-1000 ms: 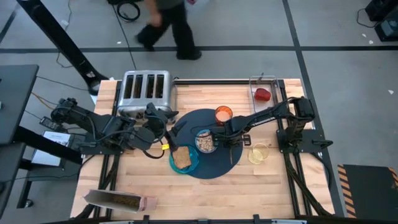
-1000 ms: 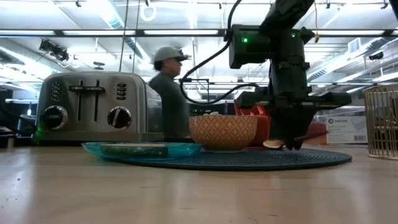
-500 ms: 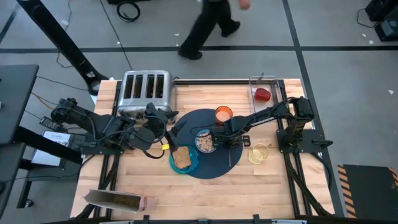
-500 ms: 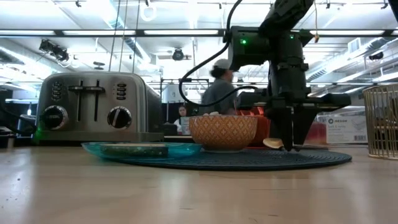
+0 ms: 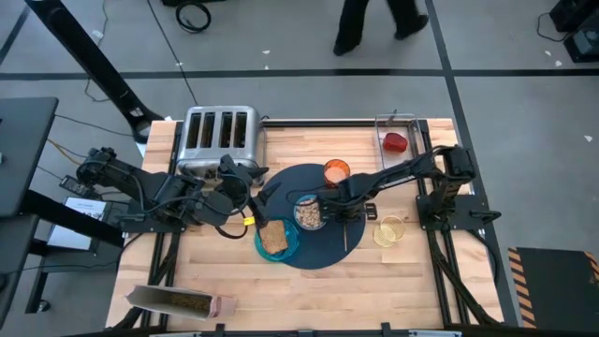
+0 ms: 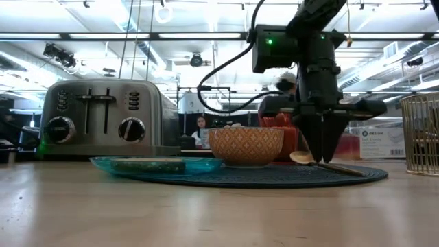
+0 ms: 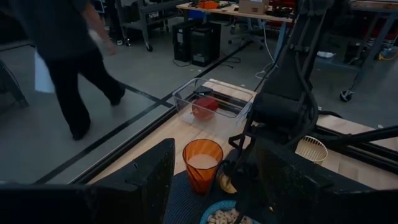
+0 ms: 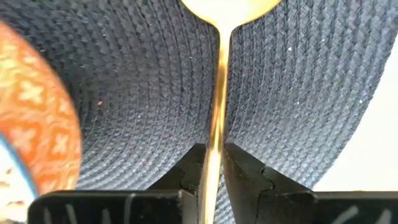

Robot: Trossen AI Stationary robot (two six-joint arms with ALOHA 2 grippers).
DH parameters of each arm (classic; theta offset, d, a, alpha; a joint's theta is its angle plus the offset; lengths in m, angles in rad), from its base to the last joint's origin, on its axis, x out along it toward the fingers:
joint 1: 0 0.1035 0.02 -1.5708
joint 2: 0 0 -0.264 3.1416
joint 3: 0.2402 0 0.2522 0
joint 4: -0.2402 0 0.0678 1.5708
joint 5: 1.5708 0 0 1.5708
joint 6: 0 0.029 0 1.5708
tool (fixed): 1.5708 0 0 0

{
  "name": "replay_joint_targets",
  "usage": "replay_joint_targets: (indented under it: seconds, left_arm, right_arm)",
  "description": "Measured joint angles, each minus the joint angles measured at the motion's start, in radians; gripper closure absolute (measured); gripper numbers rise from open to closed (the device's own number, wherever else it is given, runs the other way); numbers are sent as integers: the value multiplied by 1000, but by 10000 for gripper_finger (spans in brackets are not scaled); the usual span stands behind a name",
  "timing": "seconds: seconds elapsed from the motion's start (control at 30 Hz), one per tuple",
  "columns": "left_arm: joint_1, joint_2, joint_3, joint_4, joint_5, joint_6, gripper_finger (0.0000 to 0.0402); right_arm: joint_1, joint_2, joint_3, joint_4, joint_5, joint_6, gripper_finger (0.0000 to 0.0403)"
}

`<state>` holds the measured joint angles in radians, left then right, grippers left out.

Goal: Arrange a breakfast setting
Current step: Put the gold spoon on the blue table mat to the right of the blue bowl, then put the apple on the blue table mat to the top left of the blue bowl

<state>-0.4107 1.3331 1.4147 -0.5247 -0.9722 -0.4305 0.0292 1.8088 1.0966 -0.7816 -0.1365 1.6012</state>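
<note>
Right gripper [image 6: 323, 159] w/ fingers spread either side of spoon [image 8: 219, 93], which is lying on mat [image 8: 292, 93] beneath it. We're finishing placement; next we're lifting clear. Left gripper [image 5: 251, 201] waiting, part open.

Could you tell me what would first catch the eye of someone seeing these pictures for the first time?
Probably the right pincer, standing straight down over the dark-blue mat with a gold spoon lying between its fingers, beside the cereal bowl. Next, the silver toaster at the table's far left corner, with the left pincer waiting near it.
</note>
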Motion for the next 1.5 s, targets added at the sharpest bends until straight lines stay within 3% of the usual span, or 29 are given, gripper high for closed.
replay_joint_targets:
  seconds: [0.33,0.83,1.2,1.5]
  left_arm:
    - [0,0,0,0,0,0,173]
    - [0,0,0,4,0,-3,173]
    - [-3,0,0,5,0,-3,173]
    - [-3,0,0,4,0,-4,173]
  right_arm:
    - [13,-158,0,-67,59,2,328]
    - [22,-526,0,-227,276,82,328]
    - [-202,-628,0,-292,330,-71,328]
    - [-437,-627,0,-281,319,-421,328]
